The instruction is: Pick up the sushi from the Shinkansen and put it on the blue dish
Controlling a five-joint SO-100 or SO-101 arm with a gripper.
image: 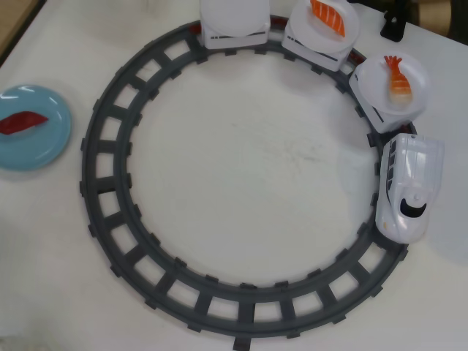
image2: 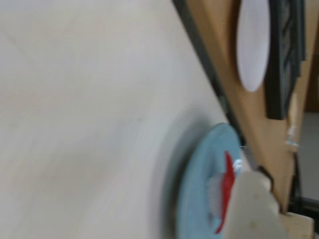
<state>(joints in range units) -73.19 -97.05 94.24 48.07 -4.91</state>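
Observation:
The dark red sushi (image: 22, 121) lies flat on the blue dish (image: 40, 142) at the left edge of the overhead view. At the right of that view the white Shinkansen (image: 409, 186) stands on the track, nose toward the bottom, with plate cars behind it. The arm does not show in the overhead view. The blurred wrist view shows the blue dish (image2: 197, 184) on its side with the sushi (image2: 227, 191) on it. One pale finger (image2: 254, 209) of my gripper sits at the bottom right, close to the sushi. Whether the jaws are open is not visible.
A grey circular track (image: 102, 183) fills the middle of the white table. The car plates carry an orange shrimp piece (image: 398, 77) and a salmon piece (image: 327, 16); the last plate (image: 234, 18) is bare. A black stand (image: 393, 25) is at the top right.

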